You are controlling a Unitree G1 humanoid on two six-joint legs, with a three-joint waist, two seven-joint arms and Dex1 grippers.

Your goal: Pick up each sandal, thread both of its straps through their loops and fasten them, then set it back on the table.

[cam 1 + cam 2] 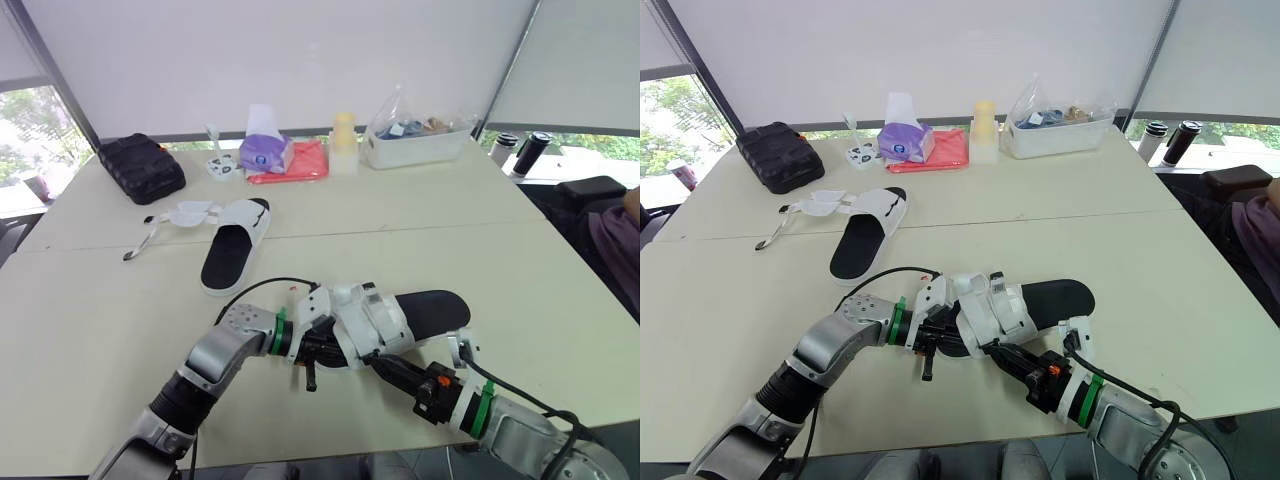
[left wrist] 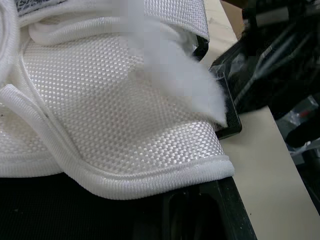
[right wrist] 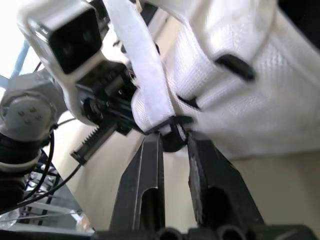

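Centrally, white-strapped black-soled sandal (image 1: 436, 311); right end effector (image 3: 172, 136) clenched on its loop (image 3: 173, 143), left end effector (image 1: 308, 352) unclear.

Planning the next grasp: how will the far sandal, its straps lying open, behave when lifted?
The far sandal has a thick sole that looks like foam: probably light and stiff. Its open straps look thin and fabric-like, likely to flop and dangle. Lying flat on the table, it should not roll.

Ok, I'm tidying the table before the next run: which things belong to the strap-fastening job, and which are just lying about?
Job: near sandal, far sandal.
Lying about: black case, tissue pack, red cloth, clear bin, bottles.
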